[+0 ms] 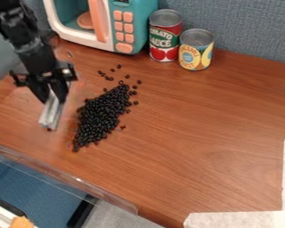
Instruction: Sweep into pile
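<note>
The gripper [54,98] is partly open and holds nothing. Dark beans [102,112] lie just beside the gripper; small and hard, they probably roll easily.

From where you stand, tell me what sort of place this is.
Probably a lab or office desk staged as a toy kitchen: a toy microwave, food cans, and a blue fabric partition behind.
</note>
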You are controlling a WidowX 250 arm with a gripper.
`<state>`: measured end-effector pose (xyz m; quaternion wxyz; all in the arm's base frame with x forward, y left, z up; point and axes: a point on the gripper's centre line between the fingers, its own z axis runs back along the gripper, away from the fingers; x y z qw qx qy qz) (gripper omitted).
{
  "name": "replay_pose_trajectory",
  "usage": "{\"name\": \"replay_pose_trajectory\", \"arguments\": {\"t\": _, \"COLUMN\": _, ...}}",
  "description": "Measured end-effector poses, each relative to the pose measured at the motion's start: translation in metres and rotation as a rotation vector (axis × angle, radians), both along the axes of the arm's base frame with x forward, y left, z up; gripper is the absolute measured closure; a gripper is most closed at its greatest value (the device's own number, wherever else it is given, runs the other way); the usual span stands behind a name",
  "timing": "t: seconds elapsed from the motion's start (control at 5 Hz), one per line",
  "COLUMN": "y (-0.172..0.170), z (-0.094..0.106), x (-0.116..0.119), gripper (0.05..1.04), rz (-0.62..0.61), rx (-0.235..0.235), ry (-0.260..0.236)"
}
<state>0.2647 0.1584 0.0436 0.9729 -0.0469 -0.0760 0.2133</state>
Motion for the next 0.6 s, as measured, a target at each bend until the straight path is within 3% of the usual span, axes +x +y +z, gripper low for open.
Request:
{"name": "replay_pose_trajectory", "arguments": {"t": 0.2, "y": 0.014, "z": 0.008, "x": 0.016, "gripper": 0.724, "rz": -0.089, "rx": 0.021, "ry": -0.025}}
{"name": "replay_pose_trajectory", "arguments": {"t": 0.4, "y": 0.031, "z": -0.020, "x": 0.043, "gripper": 0.724, "rz": -0.363, "rx": -0.011, "ry": -0.005}}
{"name": "replay_pose_trajectory", "arguments": {"t": 0.6, "y": 0.043, "z": -0.034, "x": 0.070, "gripper": 0.724, "rz": -0.545, "rx": 0.050, "ry": 0.021}}
